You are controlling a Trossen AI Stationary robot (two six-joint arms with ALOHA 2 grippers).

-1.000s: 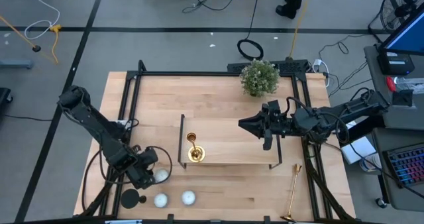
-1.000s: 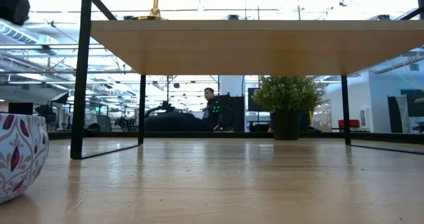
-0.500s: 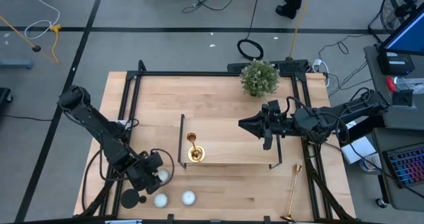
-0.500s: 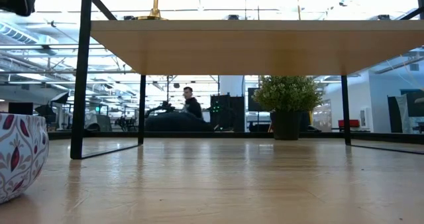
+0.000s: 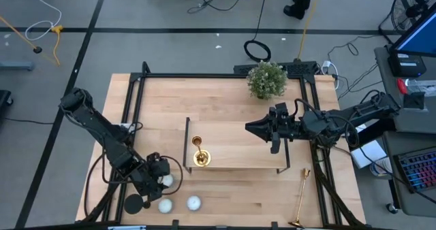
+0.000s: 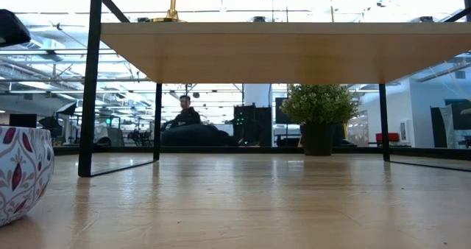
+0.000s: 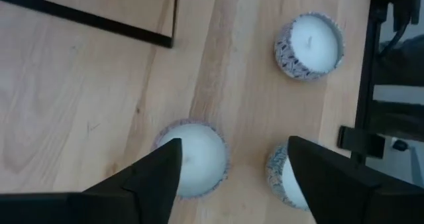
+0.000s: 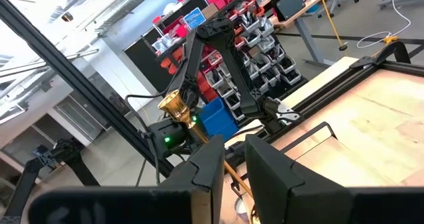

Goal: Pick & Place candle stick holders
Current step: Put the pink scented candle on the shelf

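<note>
An open-plan robotics lab: a black-framed wooden tabletop (image 5: 225, 97) on taped concrete floor, storage bins (image 8: 242, 22) on racks, trailing cables (image 5: 41, 27), a person (image 6: 184, 110) walking across the background.

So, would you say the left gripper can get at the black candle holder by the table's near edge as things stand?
Probably yes. The left gripper hangs open over the white candles, right beside the black candle holder. Nothing stands between them, though the candles crowd it on one side.

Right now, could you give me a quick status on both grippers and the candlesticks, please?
Left gripper open, low over white candles. Right gripper over the stand. One gold candlestick upright on stand, another lying at table edge, black one near left gripper.
</note>
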